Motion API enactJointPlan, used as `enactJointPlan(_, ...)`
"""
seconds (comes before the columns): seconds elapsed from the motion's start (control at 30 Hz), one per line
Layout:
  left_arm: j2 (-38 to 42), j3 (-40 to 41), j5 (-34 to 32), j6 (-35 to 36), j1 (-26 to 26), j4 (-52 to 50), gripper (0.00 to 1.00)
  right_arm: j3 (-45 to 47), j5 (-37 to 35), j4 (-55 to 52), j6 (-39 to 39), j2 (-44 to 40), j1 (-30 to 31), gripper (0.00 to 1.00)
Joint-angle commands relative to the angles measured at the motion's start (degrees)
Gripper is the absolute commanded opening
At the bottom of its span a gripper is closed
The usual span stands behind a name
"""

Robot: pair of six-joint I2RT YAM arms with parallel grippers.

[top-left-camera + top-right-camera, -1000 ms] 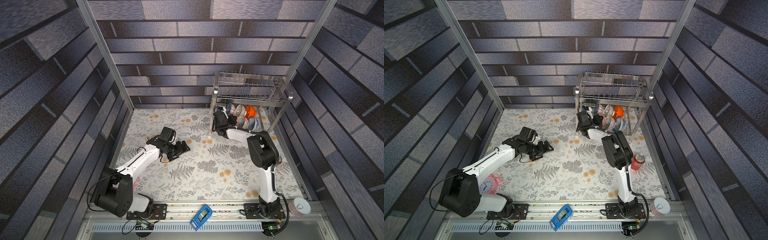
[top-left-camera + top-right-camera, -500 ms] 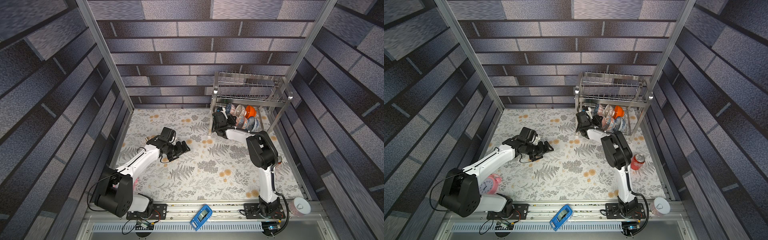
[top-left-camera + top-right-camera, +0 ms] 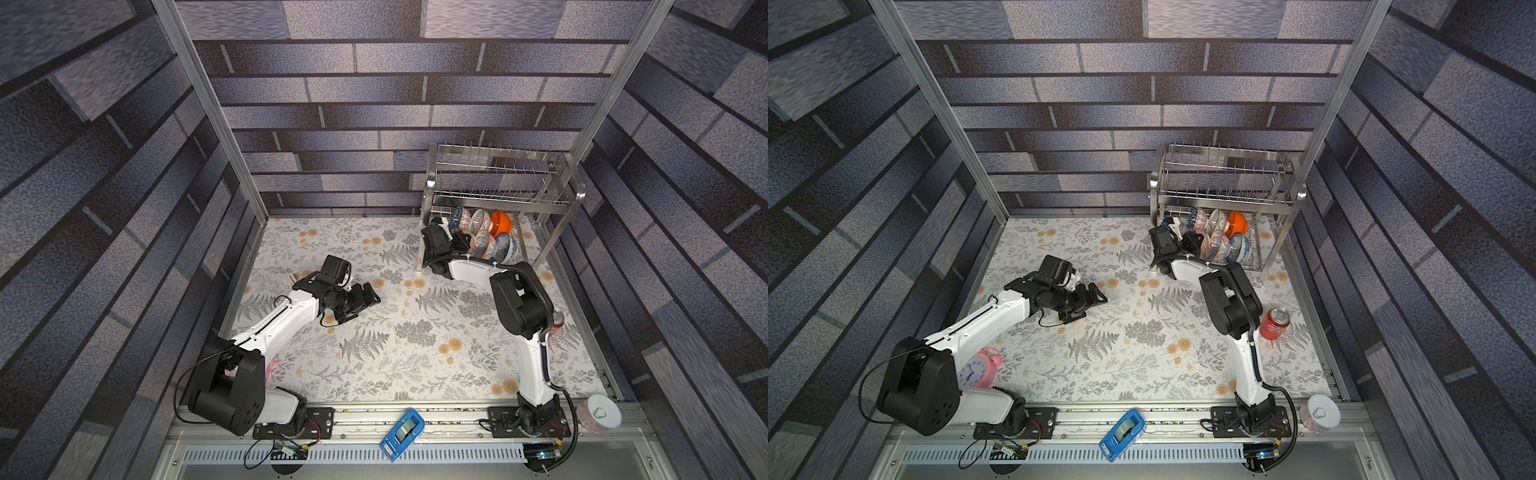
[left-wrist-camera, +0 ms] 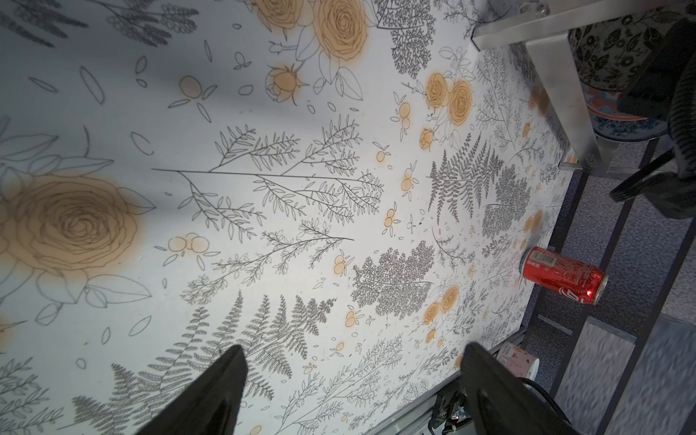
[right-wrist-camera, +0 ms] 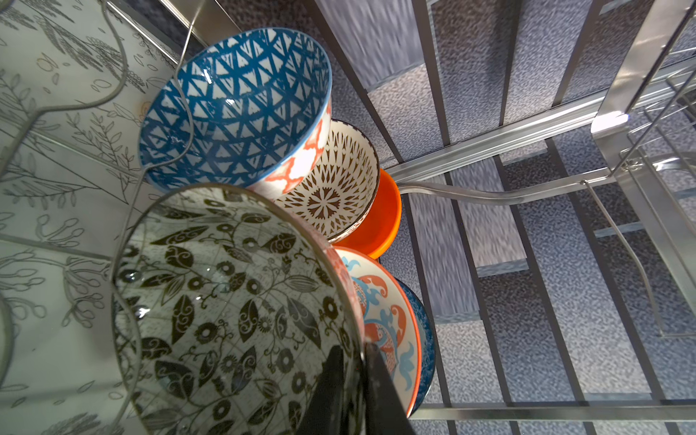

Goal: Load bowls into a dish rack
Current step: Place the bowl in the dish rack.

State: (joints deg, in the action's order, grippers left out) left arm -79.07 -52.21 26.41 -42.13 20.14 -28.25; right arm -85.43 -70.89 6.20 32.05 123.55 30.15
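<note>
Your right gripper (image 5: 354,352) pinches the rim of the black-and-white bowl (image 5: 226,301), lower left in its wrist view, beside 5 other bowls (image 5: 241,105) in the lower tier of the rack (image 3: 498,202). Your left gripper (image 3: 360,304) hangs wide apart and empty, mid-frame.

Steel two-tier dish rack (image 3: 500,196), far right on table (image 3: 374,353); lower tier holds six bowls (image 3: 482,243) on edge: black-and-white floral (image 5: 233,309), red-blue medallion (image 5: 389,320), blue floral (image 5: 426,339), blue triangle (image 5: 233,109), brown starburst (image 5: 331,184), orange (image 5: 382,222).

orange bowl (image 5: 384,220) was plain; blue bowl (image 5: 241,113) had white triangles; blk/wht bowl (image 5: 226,301) had leaves & flowers; tablecloth (image 4: 263,113) was white w/ grey ferns, tan roses.
</note>
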Motion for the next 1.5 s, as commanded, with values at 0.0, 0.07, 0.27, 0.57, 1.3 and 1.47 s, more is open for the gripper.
enactJointPlan(0.0, 2.1, 0.6, 0.6, 1.2, -0.5, -0.2, 0.92, 0.0, 1.7, -4.4, 0.0, 2.3, 1.1, 0.14)
enactJointPlan(0.07, 2.1, 0.6, 0.6, 1.1, -0.5, -0.2, 0.92, -0.1, 1.7, -4.7, -0.3, 2.2, 1.1, 0.15)
enactJointPlan(0.27, 2.1, 0.7, 0.7, 1.2, -0.5, -0.2, 0.92, -0.1, 1.6, -5.5, -1.0, 2.0, 1.1, 0.17)
enactJointPlan(0.57, 2.5, 0.9, 0.7, 1.2, -0.5, -0.1, 0.91, -0.4, 1.5, -5.8, -1.1, 1.6, 1.4, 0.22)
enactJointPlan(1.3, 3.7, 1.8, 0.4, 0.9, -0.5, -0.1, 0.92, -0.2, 1.4, -6.1, -1.6, -0.1, 1.9, 0.34)
enactJointPlan(1.47, 4.1, 2.0, 0.3, 0.8, -0.5, -0.1, 0.92, 0.0, 1.3, -6.4, -1.9, -0.7, 2.0, 0.4)
